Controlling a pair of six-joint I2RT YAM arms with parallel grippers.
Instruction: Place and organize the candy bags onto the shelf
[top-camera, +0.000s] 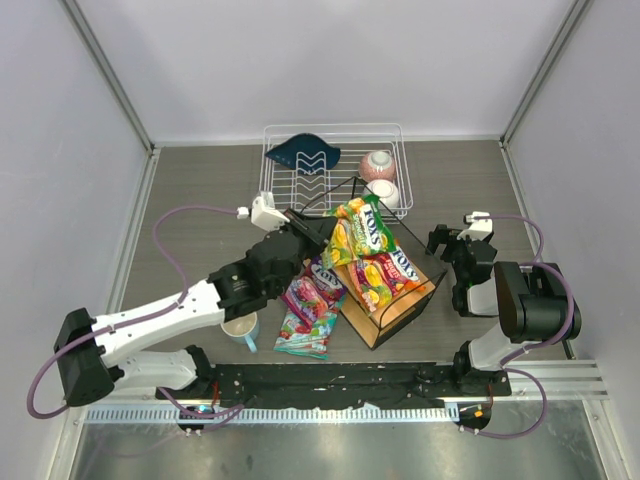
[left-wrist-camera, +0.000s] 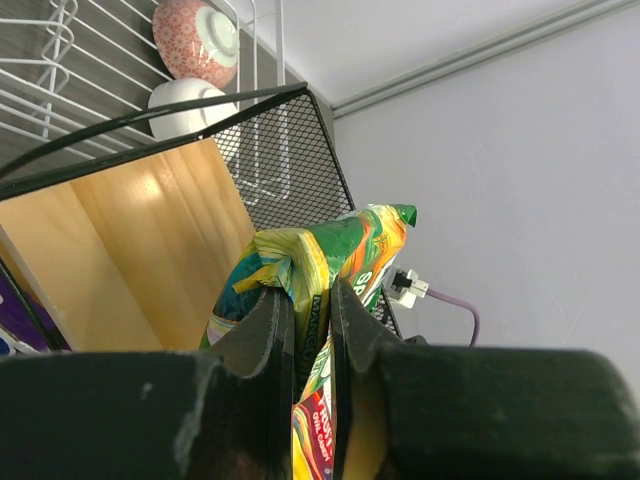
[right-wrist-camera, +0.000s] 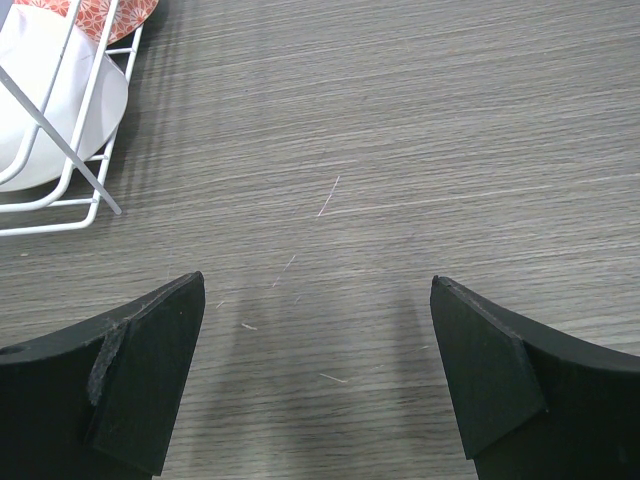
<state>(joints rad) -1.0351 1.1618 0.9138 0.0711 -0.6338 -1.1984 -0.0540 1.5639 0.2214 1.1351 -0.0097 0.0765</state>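
My left gripper is shut on the edge of the green candy bag, which stands tilted over the back left part of the shelf. In the left wrist view the gripper pinches the green bag above the shelf's tan board. The orange-red and yellow bag lies on the board. The purple bag and the teal bag lie on the table left of the shelf. My right gripper hangs open to the right of the shelf, with only bare table between its fingers.
A white wire dish rack at the back holds a dark blue dish and two bowls; its corner and a white bowl show in the right wrist view. A pale blue mug sits under my left arm.
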